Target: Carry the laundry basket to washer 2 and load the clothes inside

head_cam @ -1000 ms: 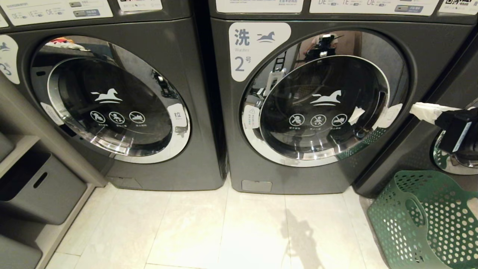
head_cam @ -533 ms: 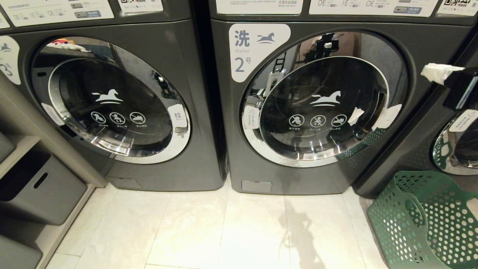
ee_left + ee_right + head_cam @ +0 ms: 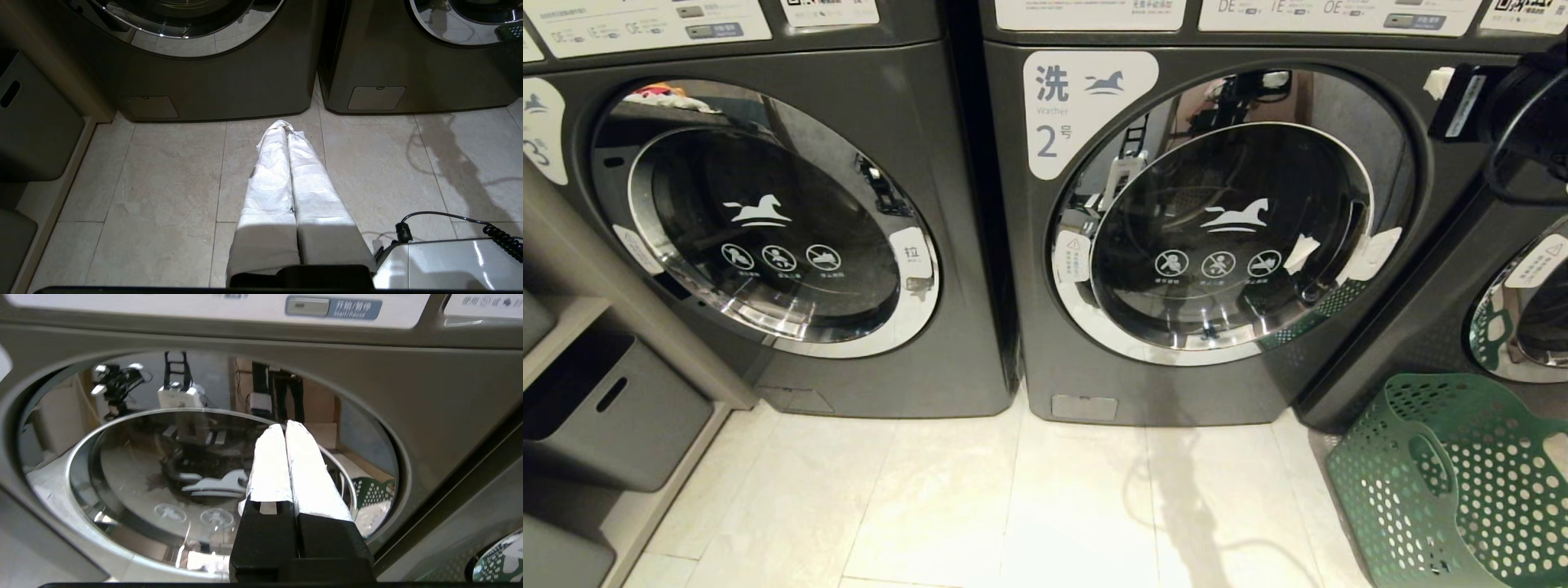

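Washer 2 (image 3: 1176, 384) stands in the middle of the head view, its label (image 3: 1086, 110) at the upper left and its round chrome-rimmed door (image 3: 1233, 237) closed. The green laundry basket (image 3: 1454, 482) sits on the floor at the lower right, in front of the washer beside it. The clothes cannot be made out. My right gripper (image 3: 1437, 80) is raised by washer 2's upper right corner. In the right wrist view this gripper (image 3: 284, 426) is shut and empty, facing the door glass (image 3: 163, 477). My left gripper (image 3: 284, 126) is shut and empty, hanging low over the floor tiles.
Washer 3 (image 3: 768, 220) stands to the left and another like washer (image 3: 1519, 302) to the right behind the basket. Grey bins (image 3: 613, 408) sit on a shelf at the far left. Pale floor tiles (image 3: 1013, 506) lie before the washers. My white base (image 3: 449, 261) carries a coiled cable.
My right gripper has risen from beside the right washer's door to washer 2's upper right corner. The left arm, the basket and the washers have not moved.
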You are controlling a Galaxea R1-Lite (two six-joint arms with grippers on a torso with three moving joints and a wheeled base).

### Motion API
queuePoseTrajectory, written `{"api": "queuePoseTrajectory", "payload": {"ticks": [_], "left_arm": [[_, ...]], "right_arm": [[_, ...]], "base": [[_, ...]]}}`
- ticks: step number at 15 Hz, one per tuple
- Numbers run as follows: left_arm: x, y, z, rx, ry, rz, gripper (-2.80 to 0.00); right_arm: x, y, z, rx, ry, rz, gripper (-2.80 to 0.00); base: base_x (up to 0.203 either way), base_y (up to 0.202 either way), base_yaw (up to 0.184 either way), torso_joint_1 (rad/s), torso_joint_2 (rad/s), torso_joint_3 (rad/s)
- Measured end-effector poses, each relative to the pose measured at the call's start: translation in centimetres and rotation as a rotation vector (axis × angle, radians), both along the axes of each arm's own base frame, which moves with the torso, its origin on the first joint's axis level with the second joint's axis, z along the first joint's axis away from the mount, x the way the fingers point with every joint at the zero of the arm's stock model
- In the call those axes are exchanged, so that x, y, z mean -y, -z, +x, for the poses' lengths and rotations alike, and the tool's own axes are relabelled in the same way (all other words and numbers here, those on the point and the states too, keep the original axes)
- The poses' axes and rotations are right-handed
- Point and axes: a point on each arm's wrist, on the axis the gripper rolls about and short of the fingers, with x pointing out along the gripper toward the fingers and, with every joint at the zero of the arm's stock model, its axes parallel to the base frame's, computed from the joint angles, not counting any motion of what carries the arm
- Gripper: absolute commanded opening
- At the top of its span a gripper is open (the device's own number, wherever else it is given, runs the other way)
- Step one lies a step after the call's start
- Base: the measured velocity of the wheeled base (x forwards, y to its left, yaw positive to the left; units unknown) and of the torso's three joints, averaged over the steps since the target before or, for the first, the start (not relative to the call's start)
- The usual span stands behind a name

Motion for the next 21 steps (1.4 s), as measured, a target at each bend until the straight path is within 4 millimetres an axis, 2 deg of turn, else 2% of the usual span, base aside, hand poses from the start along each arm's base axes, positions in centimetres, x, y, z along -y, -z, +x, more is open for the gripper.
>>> {"api": "queuePoseTrajectory", "payload": {"ticks": [4, 13, 21], "left_arm": [[0.0, 0.0, 0.0, 0.000, 0.000, -0.003, -2.80], [0.0, 0.0, 0.0, 0.000, 0.000, -0.004, -2.80], [0.0, 0.0, 0.0, 0.000, 0.000, -0.003, -2.80]], "right_arm": [[0.3, -1.7, 2.0, 0.058, 0.060, 0.018, -2.80], [0.6, -4.6, 4.5, 0.175, 0.121, 0.047, -2.80], [0.5, -5.1, 7.0, 0.225, 0.126, 0.055, -2.80]], "base": [[0.000, 0.000, 0.000, 0.000, 0.00, 0.000], [0.000, 0.000, 0.000, 0.000, 0.00, 0.000], [0.000, 0.000, 0.000, 0.000, 0.00, 0.000]]}}
